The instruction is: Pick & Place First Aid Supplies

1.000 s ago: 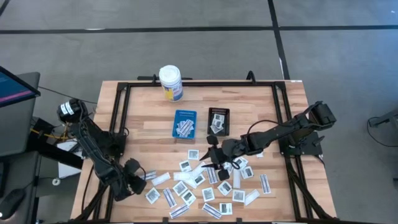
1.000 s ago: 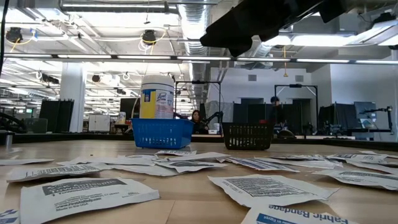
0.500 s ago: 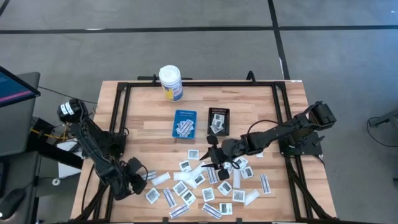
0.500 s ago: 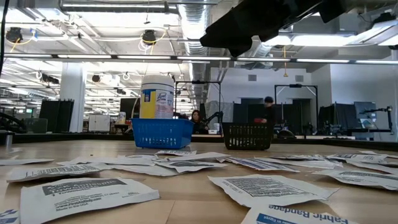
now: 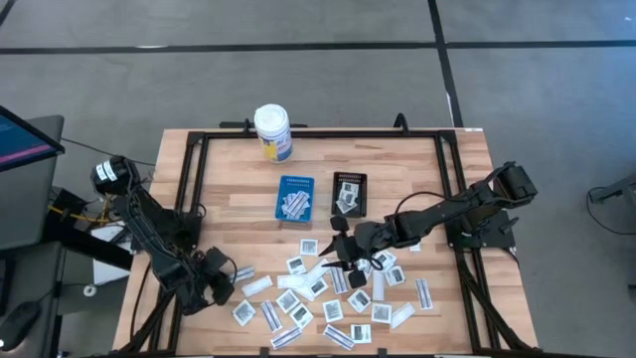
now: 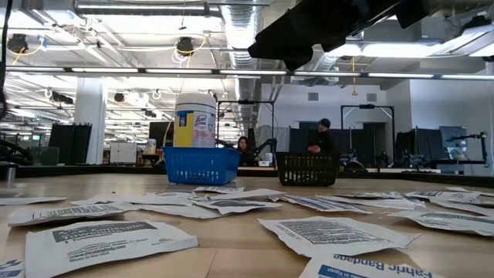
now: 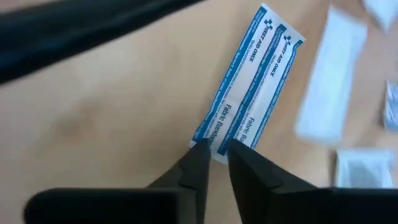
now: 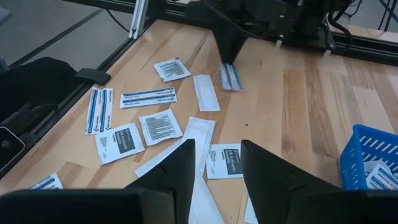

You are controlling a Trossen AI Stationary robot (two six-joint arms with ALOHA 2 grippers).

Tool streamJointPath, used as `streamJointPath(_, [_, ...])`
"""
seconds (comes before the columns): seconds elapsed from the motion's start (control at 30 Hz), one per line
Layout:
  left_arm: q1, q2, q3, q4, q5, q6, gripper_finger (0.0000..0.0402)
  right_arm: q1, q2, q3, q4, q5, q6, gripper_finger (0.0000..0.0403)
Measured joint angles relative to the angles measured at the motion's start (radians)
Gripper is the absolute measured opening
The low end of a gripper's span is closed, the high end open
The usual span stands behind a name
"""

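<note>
Many small white packets (image 5: 328,288) lie flat and scattered on the near half of the wooden table (image 5: 229,189). At their left edge is a blue-and-white bandage strip (image 7: 252,87). My left gripper (image 7: 216,152) slants down onto the strip's near end, with only a narrow gap between its fingers. It also shows in the right wrist view (image 8: 229,59), above the blurred strip (image 8: 230,78). My right gripper (image 8: 217,168) hangs open above the middle of the packets (image 8: 160,127), touching nothing. My left gripper has its two fingertips (image 7: 200,158) at the near end of the bandage strip (image 7: 217,140), which shows in the narrow gap between them. The fingers slant down from above and lie along the strip. The strip is held by the fingers and moves with them.
A blue tray (image 5: 294,198) and a black tray (image 5: 349,193), each with packets inside, stand mid-table. A white bottle with a yellow label (image 5: 272,132) stands at the far edge. A black frame (image 5: 189,169) runs along the table's sides. Bare wood lies between the trays and the frame.
My left gripper has sunk toward the table and edged toward the packets, rolling its wrist a little. My right gripper and the packets on the table have kept still. In the room beyond the table a person has walked leftward.
</note>
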Motion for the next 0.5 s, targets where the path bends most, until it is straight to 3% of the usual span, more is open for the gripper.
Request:
streamJointPath(0.17, [0.048,0.003,-0.058,0.010,-0.143,0.006,0.0014,0.000,0.000,0.000,0.000,0.000,0.000,0.0122])
streamJointPath(0.33, [0.124,0.007,-0.098,0.005,-0.280,0.054,0.0007,-0.001,0.000,0.000,0.002,0.000,0.000,0.0122])
streamJointPath(0.5, [0.208,0.008,-0.101,0.049,-0.307,0.204,0.0007,-0.001,0.000,0.000,0.003,0.000,-0.001,0.0122])
